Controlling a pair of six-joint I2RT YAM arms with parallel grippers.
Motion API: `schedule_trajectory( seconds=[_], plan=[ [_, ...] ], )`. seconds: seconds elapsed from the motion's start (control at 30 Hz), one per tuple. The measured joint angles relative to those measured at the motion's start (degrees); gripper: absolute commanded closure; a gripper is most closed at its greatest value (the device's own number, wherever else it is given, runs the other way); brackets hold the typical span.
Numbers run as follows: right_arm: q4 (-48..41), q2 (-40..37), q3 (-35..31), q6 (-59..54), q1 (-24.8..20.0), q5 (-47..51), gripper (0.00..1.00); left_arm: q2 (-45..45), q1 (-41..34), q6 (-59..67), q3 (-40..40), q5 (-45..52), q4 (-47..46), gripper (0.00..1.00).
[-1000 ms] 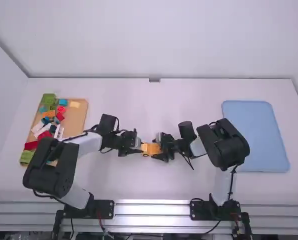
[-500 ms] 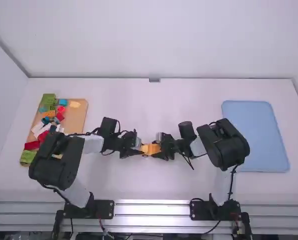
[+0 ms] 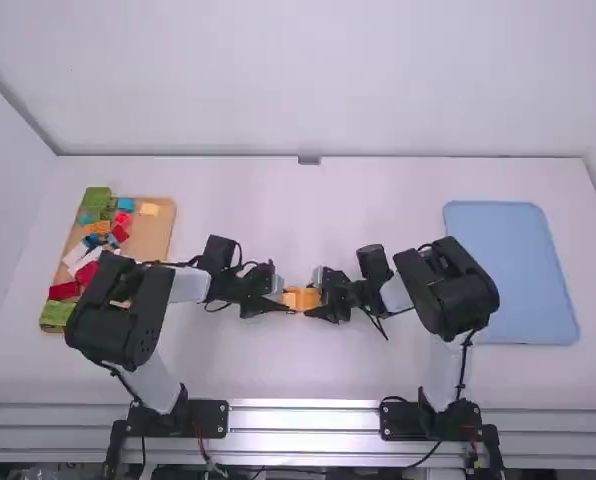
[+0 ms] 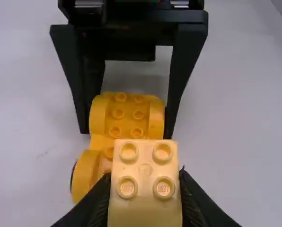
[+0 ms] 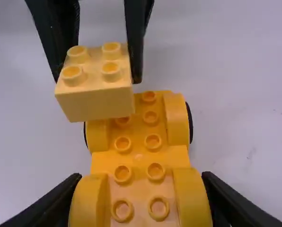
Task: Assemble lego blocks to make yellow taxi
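One pale yellow block (image 5: 96, 104) is pinched in the left gripper (image 3: 284, 302) at one end of the yellow car base (image 5: 139, 158), which the right gripper (image 3: 318, 303) clasps. Left of the base, a brown tray (image 3: 156, 237) holds mixed-colour blocks (image 3: 97, 197); right, a blue tray (image 3: 508, 270).

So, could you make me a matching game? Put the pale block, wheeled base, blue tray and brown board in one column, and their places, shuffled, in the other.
Things:
1. Pale block
2. Wheeled base
3. Blue tray
4. Brown board

Places:
A. On the right side of the table
B. Between the fingers of the left hand
C. Beneath the jumble of coloured blocks
D. Between the fingers of the right hand

Right pairs: 1-B, 2-D, 3-A, 4-C
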Motion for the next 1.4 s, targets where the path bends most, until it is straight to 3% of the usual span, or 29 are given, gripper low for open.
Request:
schedule_trajectory(
  seconds=[1.3,1.4],
  plan=[
    [-3.93,-0.02,0.68,-2.6,0.28,-2.05,0.4,0.0,-3.19,-3.48,0.31,-4.85,1.84,0.98],
    [-3.87,-0.02,0.68,-2.58,0.61,-1.75,0.4,0.0,-3.21,-3.45,0.31,-4.72,1.79,0.95]
  ],
)
